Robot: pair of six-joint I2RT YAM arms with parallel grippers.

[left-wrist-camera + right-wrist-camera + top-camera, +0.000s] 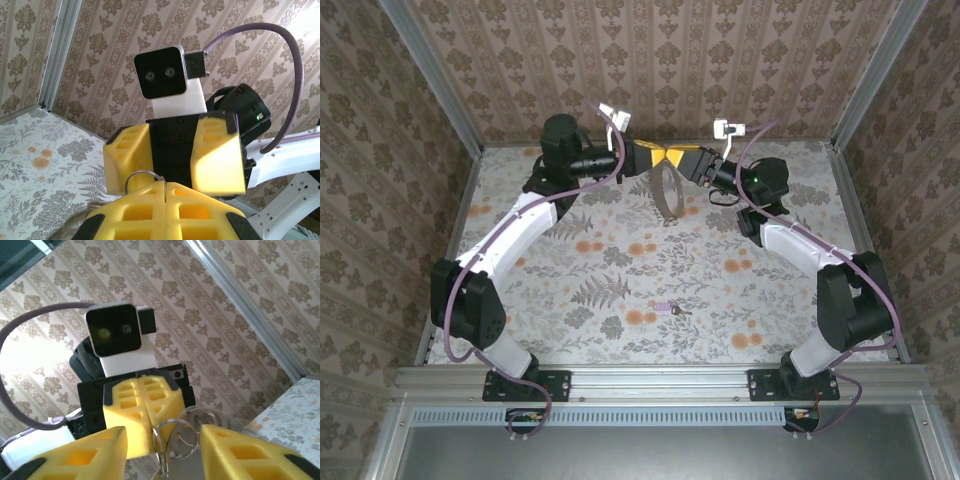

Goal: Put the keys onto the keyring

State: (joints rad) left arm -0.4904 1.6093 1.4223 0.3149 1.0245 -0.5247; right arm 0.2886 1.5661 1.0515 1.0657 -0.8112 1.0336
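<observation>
My two grippers meet in the air over the back of the table. The left gripper [655, 157] [166, 184] is shut, and a small metal ring of the keyring [142, 173] sticks out from between its yellow fingertips. The keyring's large brownish loop [655, 192] hangs below the two grippers. The right gripper [682, 160] [162, 434] faces the left one with its jaws open on either side of the rings [175, 421], touching nothing I can see. The key [670, 310], lilac head and short grey blade, lies flat on the floral cloth near the front middle, far from both grippers.
The table [570, 260] is covered in a floral cloth and walled on three sides by patterned panels [650, 60] with metal corner posts. Both forearms reach inward from the near corners. A purple cable [295, 75] arcs above the right wrist.
</observation>
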